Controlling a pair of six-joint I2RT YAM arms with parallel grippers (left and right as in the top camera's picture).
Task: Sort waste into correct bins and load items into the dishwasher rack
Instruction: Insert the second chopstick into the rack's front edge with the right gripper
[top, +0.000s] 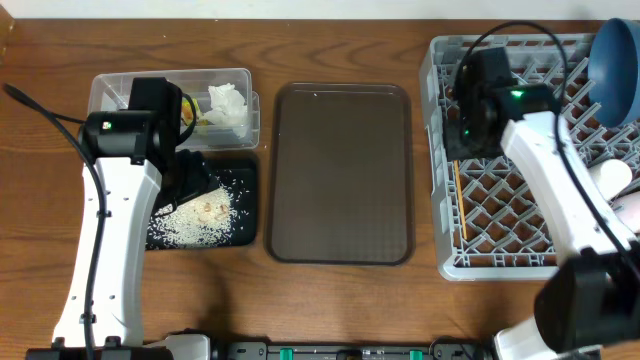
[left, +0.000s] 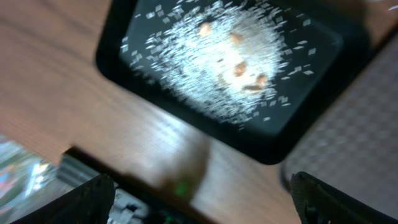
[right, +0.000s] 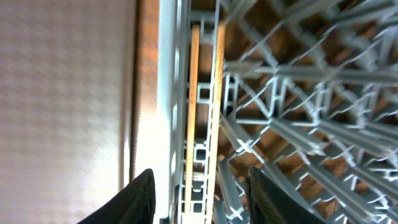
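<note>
Overhead view of a wooden surface (top: 330, 30) with two robot arms reaching in from the near edge. At far left, a clear plastic tub (top: 108, 92), holding a crumpled white tissue (top: 228, 103) and, beside it, a yellow-green wrapper (top: 192, 116) partly hidden by the left arm. Just beside the tub, on its near side, a shallow black tray (top: 246, 228) carrying a scattered heap of white rice (top: 195, 222) with a few tan bits mixed in. In the middle, a larger brown serving tray (top: 342, 170). At right, a big grey dishwasher rack (top: 447, 255) with a lattice of upright pegs. Inside it: wooden chopsticks (top: 459, 200) lying flat along the left wall, a dark blue plate (top: 615, 55) standing on edge in the far right corner, and a white cup (top: 612, 176) near the right wall. Other pale items there cut off by the frame, hard to tell apart.

Left wrist view, blurred: left claw (left: 211, 202) spread wide, gripping nothing, hovering above the black tray, rice ahead of the fingers.

Right wrist view: right claw (right: 205, 196) spread, gripping nothing, poised over the rack's left wall, chopsticks lying in the channel in line with the gap between the two fingers.
</note>
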